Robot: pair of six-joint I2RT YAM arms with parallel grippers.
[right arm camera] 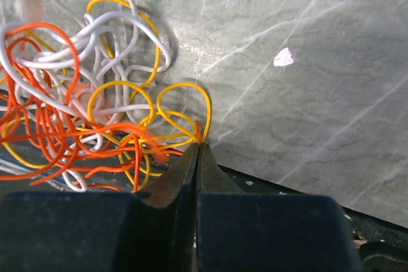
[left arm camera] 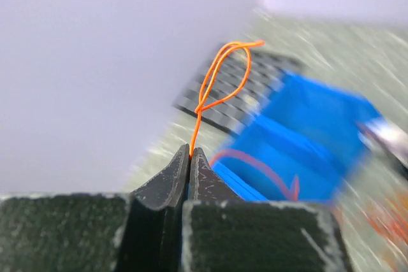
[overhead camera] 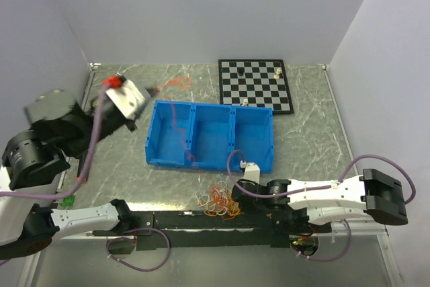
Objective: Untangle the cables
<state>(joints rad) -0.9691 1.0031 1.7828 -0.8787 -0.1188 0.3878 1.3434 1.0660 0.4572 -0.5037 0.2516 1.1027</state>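
Note:
The cables are a small clump of orange, yellow and white loops at the table's near edge, in front of the blue bin. In the right wrist view the clump lies left of my right gripper, which is shut on a yellow loop at its edge. My right gripper sits low beside the clump. My left gripper is raised left of the bin, shut on a single orange cable. That orange cable stands up from the closed tips in a loop.
The rest of the held orange cable hangs over the bin's left compartment and also shows in the left wrist view. A chessboard with a few pieces lies behind the bin. Walls stand close on the left, back and right.

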